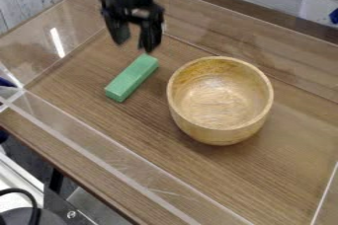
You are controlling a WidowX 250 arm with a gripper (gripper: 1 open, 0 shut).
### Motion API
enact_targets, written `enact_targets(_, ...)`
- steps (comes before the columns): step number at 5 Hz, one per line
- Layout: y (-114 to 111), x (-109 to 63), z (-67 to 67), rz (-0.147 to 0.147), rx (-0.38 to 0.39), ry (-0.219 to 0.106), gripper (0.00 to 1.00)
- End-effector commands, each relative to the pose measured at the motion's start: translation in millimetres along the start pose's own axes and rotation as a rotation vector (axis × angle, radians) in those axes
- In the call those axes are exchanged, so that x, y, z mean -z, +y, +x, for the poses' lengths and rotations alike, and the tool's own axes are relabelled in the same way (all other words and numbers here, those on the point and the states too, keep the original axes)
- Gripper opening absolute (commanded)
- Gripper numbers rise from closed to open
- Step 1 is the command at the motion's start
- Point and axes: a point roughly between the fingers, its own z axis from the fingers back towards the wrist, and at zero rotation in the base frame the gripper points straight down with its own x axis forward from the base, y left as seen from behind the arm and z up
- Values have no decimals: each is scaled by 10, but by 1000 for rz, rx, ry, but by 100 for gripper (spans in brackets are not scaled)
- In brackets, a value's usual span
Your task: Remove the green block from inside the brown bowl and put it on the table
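The green block (130,77) lies flat on the table (93,120), just left of the brown bowl (220,99), whose hollow holds nothing. My gripper (134,36) hangs above and behind the block, lifted off it, with its two dark fingers apart and nothing between them. The arm above it runs out of the top edge of the view and looks slightly blurred.
Low clear acrylic walls (40,32) edge the tabletop on the left, front and back. A dark cable and stand (20,207) show below the front left corner, outside the walls.
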Motion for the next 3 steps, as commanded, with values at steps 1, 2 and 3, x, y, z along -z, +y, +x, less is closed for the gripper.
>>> enact_targets(1, -15, -495, 28, 38, 6, -95, 100)
enact_targets(2, -55, -527, -59, 26, 15, -89, 100)
enact_targets(3, -64, -460, -106, 21, 20, -65, 100)
